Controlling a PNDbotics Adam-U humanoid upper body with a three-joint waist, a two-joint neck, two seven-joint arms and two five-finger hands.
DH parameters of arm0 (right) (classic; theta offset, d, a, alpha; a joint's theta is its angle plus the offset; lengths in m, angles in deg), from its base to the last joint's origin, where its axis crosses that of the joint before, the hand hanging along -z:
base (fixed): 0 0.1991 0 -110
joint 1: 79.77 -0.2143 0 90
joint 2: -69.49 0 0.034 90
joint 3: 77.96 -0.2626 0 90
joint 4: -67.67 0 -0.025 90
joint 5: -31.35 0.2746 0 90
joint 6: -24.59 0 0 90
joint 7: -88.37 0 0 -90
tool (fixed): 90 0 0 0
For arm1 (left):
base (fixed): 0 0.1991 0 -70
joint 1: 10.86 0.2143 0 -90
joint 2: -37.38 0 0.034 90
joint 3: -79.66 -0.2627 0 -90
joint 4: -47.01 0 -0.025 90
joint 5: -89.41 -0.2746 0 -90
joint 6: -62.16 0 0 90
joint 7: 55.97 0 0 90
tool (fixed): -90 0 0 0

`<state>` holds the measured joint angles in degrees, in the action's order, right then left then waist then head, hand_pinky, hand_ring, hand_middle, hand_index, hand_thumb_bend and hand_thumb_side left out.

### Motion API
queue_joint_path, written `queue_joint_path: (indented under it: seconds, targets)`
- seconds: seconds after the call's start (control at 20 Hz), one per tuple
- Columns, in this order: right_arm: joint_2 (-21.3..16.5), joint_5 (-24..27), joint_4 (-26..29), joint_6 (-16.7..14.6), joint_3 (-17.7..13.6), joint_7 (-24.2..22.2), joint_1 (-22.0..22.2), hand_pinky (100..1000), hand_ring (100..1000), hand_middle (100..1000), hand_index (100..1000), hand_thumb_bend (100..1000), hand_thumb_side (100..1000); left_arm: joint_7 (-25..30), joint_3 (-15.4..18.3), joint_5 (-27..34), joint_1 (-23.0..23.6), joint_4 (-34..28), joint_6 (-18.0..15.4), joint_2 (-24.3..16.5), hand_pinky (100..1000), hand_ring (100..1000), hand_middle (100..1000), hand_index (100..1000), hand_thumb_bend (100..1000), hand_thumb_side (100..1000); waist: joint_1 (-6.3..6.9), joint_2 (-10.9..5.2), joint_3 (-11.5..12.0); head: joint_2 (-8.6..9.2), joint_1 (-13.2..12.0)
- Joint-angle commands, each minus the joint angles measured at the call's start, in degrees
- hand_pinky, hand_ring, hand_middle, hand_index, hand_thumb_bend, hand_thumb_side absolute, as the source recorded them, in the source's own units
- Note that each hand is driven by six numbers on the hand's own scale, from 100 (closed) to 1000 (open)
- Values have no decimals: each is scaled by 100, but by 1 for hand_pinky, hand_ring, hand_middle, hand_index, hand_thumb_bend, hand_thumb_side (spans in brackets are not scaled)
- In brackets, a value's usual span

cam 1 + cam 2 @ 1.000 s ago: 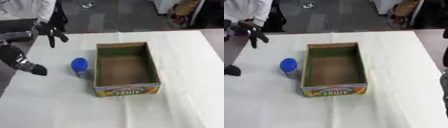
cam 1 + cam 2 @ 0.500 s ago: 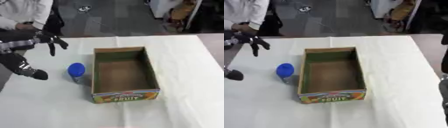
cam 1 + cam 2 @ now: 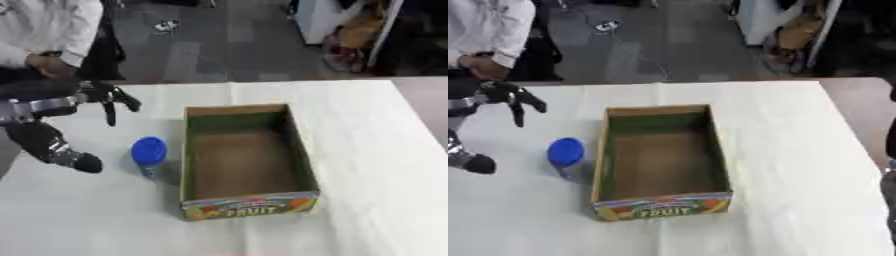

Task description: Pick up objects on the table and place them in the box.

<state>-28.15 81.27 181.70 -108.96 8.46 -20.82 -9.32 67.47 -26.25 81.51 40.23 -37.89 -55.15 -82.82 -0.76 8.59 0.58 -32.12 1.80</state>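
Comparing with a second ago, my left hand [image 3: 109, 97] has drifted in over the far-left surface [image 3: 376, 150], fingers relaxed and holding nothing; the whole view shifted too, so my head tilted. I judge the pick barely begun. Count: one blue-lidded jar [image 3: 149, 152], just left of one empty box [image 3: 245, 160]. My right hand is partly in view, at the right edge.

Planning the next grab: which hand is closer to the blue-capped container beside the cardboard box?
Left. The left hand hangs up and left of the blue-capped container, apart from it. The right hand shows only at the right edge of the right eye view.
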Motion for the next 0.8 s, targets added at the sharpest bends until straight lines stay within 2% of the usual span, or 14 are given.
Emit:
queue_joint_path:
  seconds: [0.05, 0.3, 0.4, 0.65, 0.7, 0.75, 0.8]
  targets:
    - [-44, 61, 57, -45, -15, -92, -99, 309, 334, 429, 772, 100, 1000, -1, 70, -68, -114, 21, -72, -83, 709, 560, 818, 954, 747, 795, 2, -46, -21, 127, -91]
    - [-22, 74, 57, -27, -29, -131, -132, 310, 334, 430, 772, 100, 1000, -129, 92, -93, -142, 124, -114, -46, 707, 554, 818, 955, 742, 797, -6, 22, -72, 188, -98]
    - [-9, 82, 57, -14, -24, -141, -160, 311, 334, 430, 773, 100, 1000, -164, 103, -128, -135, 188, -91, -35, 708, 555, 819, 959, 726, 823, -3, 46, -108, 210, -97]
    - [32, 113, 57, 31, -21, -141, -236, 311, 334, 430, 773, 100, 1000, -149, 113, -367, -121, 365, -37, 25, 719, 573, 818, 958, 731, 838, 11, 95, -184, 338, -124]
    - [39, 118, 57, 45, -21, -137, -255, 312, 334, 430, 773, 100, 1000, -150, 120, -455, -123, 382, -70, 46, 728, 583, 801, 939, 711, 876, 18, 104, -201, 369, -137]
    - [44, 121, 57, 56, -21, -133, -269, 312, 334, 430, 773, 100, 1000, -181, 132, -557, -125, 386, -136, 61, 740, 589, 793, 933, 731, 893, 25, 112, -213, 393, -147]
    - [48, 125, 57, 69, -18, -132, -286, 312, 334, 430, 773, 100, 1000, -239, 140, -697, -125, 375, -236, 74, 735, 587, 796, 934, 723, 888, 35, 122, -228, 423, -154]
